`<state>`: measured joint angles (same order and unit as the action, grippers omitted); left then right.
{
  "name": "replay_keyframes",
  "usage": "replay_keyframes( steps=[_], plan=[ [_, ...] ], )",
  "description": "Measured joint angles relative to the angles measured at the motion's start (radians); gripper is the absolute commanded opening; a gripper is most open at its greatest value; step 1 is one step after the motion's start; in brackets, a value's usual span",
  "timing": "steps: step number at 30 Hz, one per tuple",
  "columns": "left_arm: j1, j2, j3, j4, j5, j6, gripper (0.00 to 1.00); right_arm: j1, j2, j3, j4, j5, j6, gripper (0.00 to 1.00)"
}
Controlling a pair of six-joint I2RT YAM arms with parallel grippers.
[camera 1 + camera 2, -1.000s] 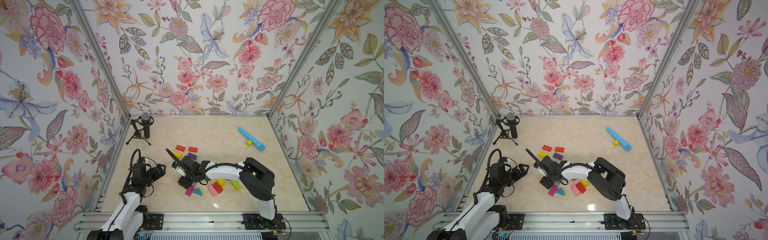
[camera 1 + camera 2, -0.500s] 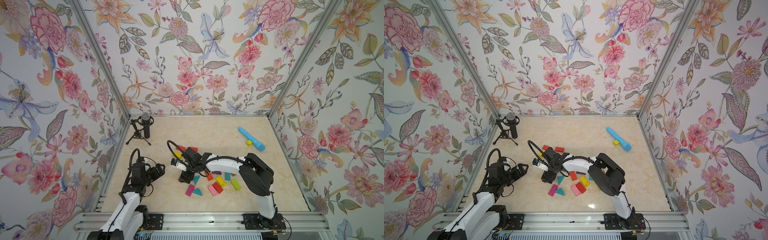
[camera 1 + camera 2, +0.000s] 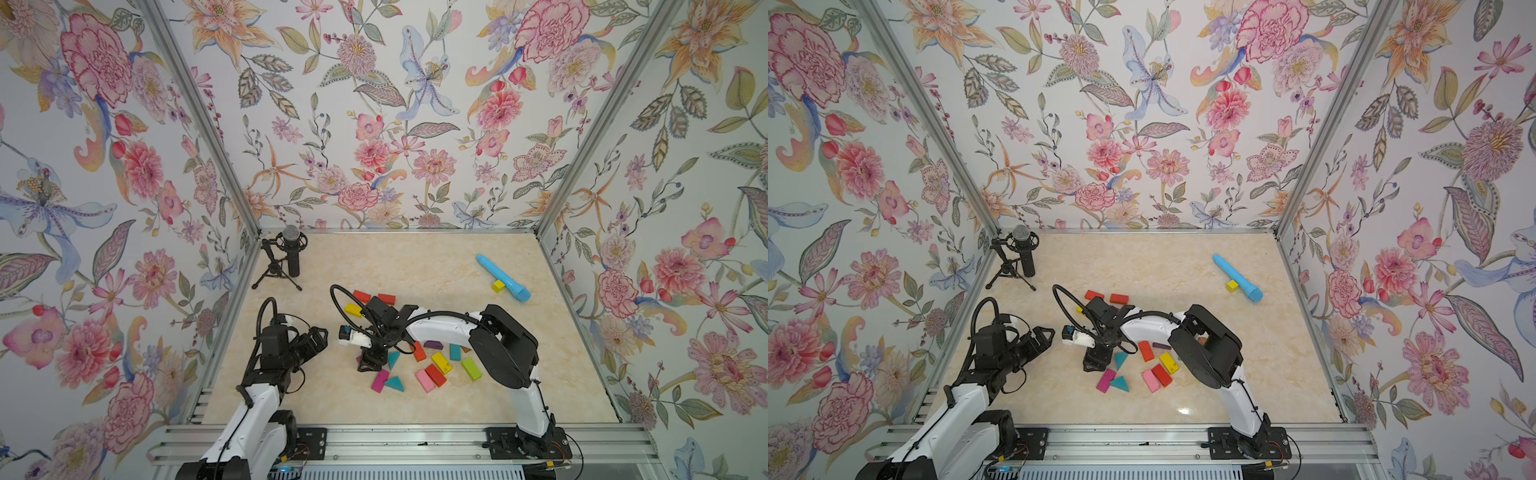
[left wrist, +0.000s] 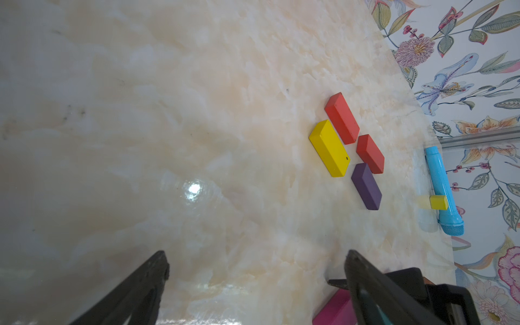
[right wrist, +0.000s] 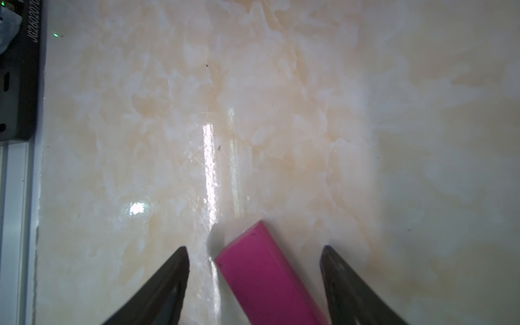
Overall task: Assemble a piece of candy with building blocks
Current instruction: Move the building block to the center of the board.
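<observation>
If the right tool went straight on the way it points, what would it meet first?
Probably the magenta block, lying askew on the table inside the open right tool, touching neither side; depth is unclear.

free: tabletop (image 3: 415,266) bare at rear centre | obstacles: building blocks (image 3: 435,375) mid-front; microphone (image 3: 292,249) rear-left corner; blue tube (image 3: 503,277) rear-right
</observation>
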<state>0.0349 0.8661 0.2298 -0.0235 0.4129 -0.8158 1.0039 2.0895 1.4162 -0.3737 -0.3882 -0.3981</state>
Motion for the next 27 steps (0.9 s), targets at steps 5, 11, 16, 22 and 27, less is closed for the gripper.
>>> replay_keyframes(
  steps=[5,11,16,22,27],
  plan=[
    [0.000,0.000,0.000,0.001,0.000,0.000,0.99,0.006,-0.021,-0.026,0.003,0.090,-0.008,0.61],
    [0.000,-0.003,0.000,0.000,-0.001,0.000,0.99,0.005,-0.031,-0.038,0.005,0.166,-0.010,0.41],
    [0.003,-0.036,0.000,-0.005,-0.002,-0.002,0.99,0.005,-0.031,-0.036,0.006,0.182,0.003,0.24],
    [0.005,-0.078,0.000,-0.005,-0.005,-0.016,0.98,0.006,0.011,0.038,-0.020,0.188,0.048,0.17],
    [0.005,-0.080,-0.009,0.002,-0.004,-0.023,0.98,0.005,0.117,0.198,-0.030,0.195,0.103,0.19]
  ],
)
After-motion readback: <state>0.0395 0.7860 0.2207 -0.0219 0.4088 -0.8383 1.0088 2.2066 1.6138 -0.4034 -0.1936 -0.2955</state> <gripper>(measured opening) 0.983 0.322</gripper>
